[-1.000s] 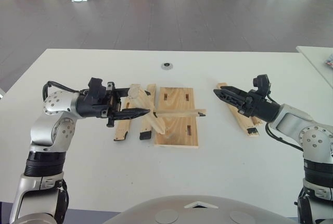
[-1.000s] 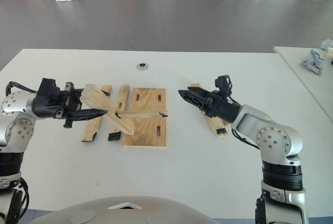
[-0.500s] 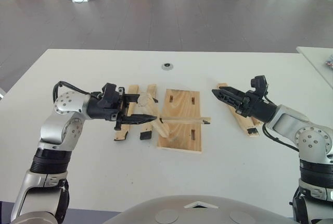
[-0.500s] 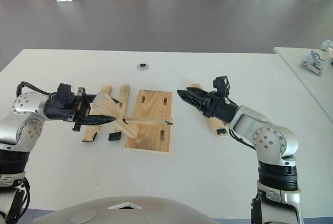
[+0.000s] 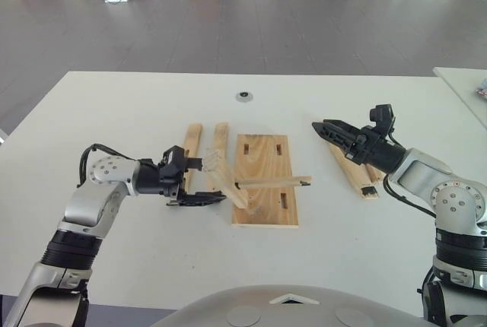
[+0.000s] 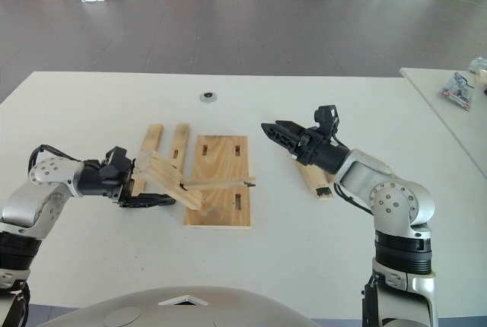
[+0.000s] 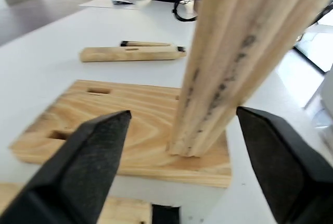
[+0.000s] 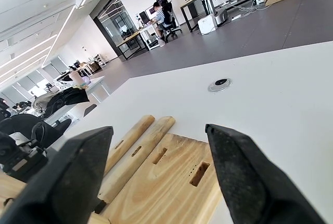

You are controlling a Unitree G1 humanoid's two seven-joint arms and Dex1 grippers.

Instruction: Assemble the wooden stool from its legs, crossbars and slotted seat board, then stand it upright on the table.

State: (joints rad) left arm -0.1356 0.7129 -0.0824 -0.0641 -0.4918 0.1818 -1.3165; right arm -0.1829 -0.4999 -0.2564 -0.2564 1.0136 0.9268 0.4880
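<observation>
Nearer now, left claw point(image 5: 205, 190) opens around a leg point(image 5: 226, 182) with crossbar point(image 5: 278, 182) on the seat board point(image 5: 262, 152); right claw point(image 5: 323, 128) gapes empty, so assembly looks barely begun.

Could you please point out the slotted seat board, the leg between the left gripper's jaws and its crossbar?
slotted seat board point(image 5: 262, 161): left eye view, bare top between slots.
leg point(image 6: 166, 176): right eye view, middle of shaft.
crossbar point(image 5: 274, 182): left eye view, mid-length.

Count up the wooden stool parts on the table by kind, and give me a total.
seat board: 1
crossbar: 1
legs: at least 4: two flat legs left of the board, tilted leg between the left claw's jaws, right-side leg partly hidden, maybe two
Total: at least 6
</observation>
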